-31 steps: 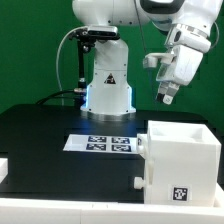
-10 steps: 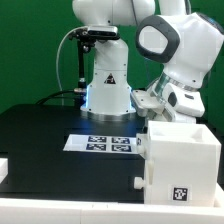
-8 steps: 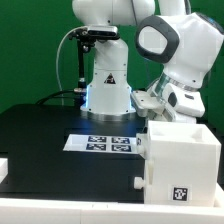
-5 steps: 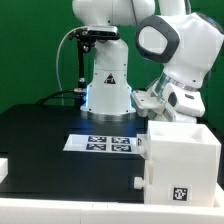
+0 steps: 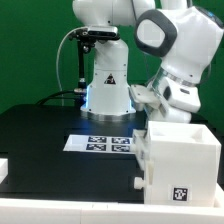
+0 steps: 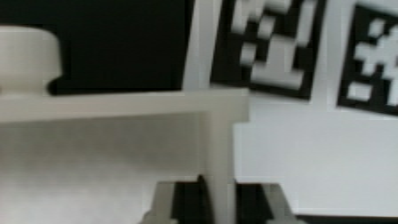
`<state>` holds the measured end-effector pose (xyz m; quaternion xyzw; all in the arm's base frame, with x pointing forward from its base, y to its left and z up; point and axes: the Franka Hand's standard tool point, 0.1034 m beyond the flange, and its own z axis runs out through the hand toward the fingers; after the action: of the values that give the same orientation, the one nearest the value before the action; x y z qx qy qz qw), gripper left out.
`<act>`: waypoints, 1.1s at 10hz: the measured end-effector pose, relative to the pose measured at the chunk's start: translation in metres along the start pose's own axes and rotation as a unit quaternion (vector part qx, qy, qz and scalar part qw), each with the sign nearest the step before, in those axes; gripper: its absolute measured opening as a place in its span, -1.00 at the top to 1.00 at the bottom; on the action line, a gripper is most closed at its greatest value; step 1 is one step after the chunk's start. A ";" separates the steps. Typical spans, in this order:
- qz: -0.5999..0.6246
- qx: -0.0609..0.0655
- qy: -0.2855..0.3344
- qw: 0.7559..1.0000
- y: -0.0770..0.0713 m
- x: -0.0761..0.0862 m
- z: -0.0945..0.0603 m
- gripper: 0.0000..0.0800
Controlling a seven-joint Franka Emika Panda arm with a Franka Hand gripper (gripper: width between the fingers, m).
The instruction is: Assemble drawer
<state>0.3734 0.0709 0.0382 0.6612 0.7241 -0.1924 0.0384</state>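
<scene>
The large white cube-shaped housing (image 5: 180,160) stands open-topped at the exterior view's right, with a marker tag on its front. My gripper (image 5: 148,116) reaches down at its back-left corner. In the wrist view my gripper (image 6: 217,196) has a dark finger (image 6: 175,200) on each side of a thin white wall (image 6: 217,140) and is shut on it. A small white part (image 5: 4,166) lies at the exterior view's left edge, cut off by the frame; I cannot tell whether it is the drawer.
The marker board (image 5: 105,143) lies on the black table (image 5: 50,140) left of the housing; its tags also show in the wrist view (image 6: 276,45). The robot's white base (image 5: 108,85) stands behind it. A white rounded part (image 6: 25,55) sticks out from the housing's left side.
The arm came down from high on the exterior view's right to the housing's back-left corner. In the last half second the arm shifted slightly toward the exterior view's left.
</scene>
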 end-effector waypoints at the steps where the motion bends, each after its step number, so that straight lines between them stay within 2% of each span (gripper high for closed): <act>1: 0.033 0.019 -0.033 0.999 0.000 -0.016 -0.008 0.90; 2: 0.031 0.044 -0.050 0.997 -0.004 -0.029 -0.011 0.90; 3: 0.038 0.063 -0.050 0.996 -0.009 -0.050 -0.014 0.90; 4: 0.053 0.089 -0.044 0.994 -0.014 -0.074 -0.008 0.90; 5: 0.056 0.104 -0.032 0.992 -0.015 -0.088 -0.001 0.90; 8: 0.055 0.103 -0.034 0.993 -0.015 -0.084 -0.001 0.90; 9: 0.058 0.111 -0.032 0.992 -0.016 -0.083 -0.001 0.90; 10: 0.064 0.159 -0.026 0.985 -0.012 -0.080 -0.007 0.90; 11: 0.054 0.183 -0.019 0.981 0.006 -0.088 -0.023 0.90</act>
<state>0.3946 -0.0038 0.0857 0.6915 0.6390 -0.3317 -0.0592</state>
